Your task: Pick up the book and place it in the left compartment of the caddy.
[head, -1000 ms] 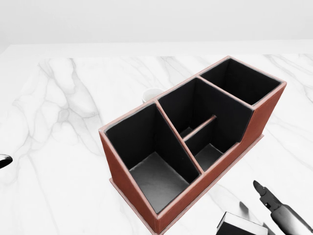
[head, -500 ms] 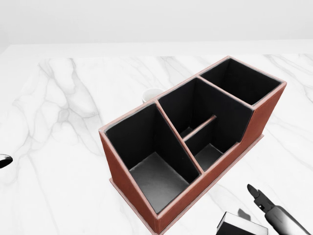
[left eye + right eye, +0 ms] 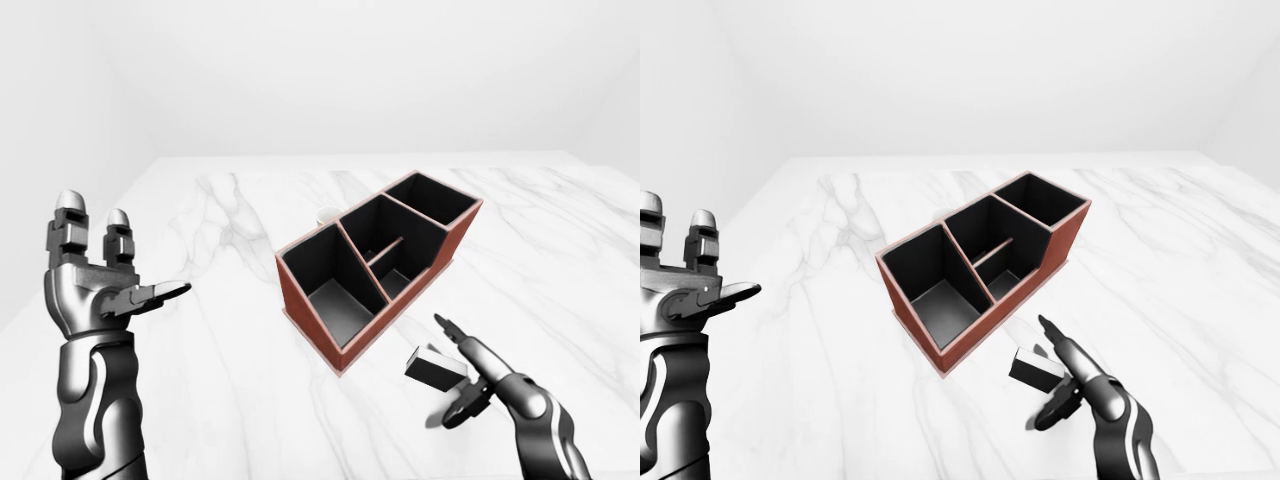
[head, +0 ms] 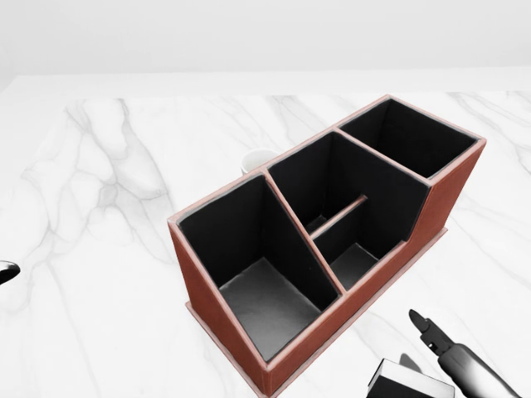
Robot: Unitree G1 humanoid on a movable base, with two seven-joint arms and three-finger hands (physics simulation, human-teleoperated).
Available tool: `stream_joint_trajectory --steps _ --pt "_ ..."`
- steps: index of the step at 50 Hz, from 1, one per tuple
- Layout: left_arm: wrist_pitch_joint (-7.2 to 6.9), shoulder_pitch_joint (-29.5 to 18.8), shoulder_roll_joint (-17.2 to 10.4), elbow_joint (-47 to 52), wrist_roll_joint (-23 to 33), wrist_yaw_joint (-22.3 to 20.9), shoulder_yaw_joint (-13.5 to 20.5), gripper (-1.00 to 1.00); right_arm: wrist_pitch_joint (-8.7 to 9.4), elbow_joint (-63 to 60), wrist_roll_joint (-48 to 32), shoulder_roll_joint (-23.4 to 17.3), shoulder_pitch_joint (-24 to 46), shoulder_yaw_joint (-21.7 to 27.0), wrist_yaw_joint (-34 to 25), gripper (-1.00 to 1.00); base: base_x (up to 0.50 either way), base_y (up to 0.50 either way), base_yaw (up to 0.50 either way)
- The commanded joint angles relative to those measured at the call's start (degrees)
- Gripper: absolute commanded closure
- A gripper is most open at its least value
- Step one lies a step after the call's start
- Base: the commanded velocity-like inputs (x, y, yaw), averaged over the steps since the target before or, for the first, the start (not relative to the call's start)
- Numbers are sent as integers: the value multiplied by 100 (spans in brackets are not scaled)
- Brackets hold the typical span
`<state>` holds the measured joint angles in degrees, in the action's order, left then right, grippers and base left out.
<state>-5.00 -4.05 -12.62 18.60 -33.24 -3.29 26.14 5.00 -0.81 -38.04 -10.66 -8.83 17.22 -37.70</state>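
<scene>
The reach for the book [image 3: 433, 368] is underway: it lies on the worktop [image 3: 220, 330] just beside the caddy [image 3: 378, 262], with the right robot hand [image 3: 465, 375] spread at it, nothing grasped. Next, fingers must close round it. The left robot hand [image 3: 100, 280] is released, idle.

I am in a plain simulated test room, not a real home or office. The white marble surface [image 3: 230, 330] under my arms is wide, with grey veins, and around it I see only bare, pale walls [image 3: 330, 70] without any windows or furniture.
</scene>
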Motion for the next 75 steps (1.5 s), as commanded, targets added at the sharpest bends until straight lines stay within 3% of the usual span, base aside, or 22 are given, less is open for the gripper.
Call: stream_joint_trajectory --steps 1,2,3,4,5,6,33,55,75 --pt "0 -3 -1 -17 0 -1 -1 -100 0 215 92 -39 78 -135 123 -100 0 0 0" --pt "0 -3 -2 -12 1 3 -2 -100 0 200 101 -41 77 -138 117 -100 0 0 0" --pt "0 -3 1 -18 7 0 -5 -100 0 168 109 -41 65 -147 114 9 0 0 0" --pt "0 -3 1 -18 7 0 -6 -100 0 166 110 -42 64 -148 115 9 0 0 0" --pt "0 -1 7 -30 16 -5 -14 -100 0 165 124 -44 56 -153 109 62 0 0 0" --pt "0 -3 5 -23 15 0 -15 -100 0 162 127 -43 52 -154 111 100 0 0 0" --pt "0 -18 -28 146 -50 79 24 -100 0 -387 60 -43 33 -54 -105 100 0 0 0" --pt "0 -22 -24 283 -42 128 46 -100 0 -2536 -912 12 284 83 -230 100 0 0 0" --pt "0 -34 -19 220 4 129 14 -100 0 -3486 -1790 75 489 -20 -230 100 0 0 0"
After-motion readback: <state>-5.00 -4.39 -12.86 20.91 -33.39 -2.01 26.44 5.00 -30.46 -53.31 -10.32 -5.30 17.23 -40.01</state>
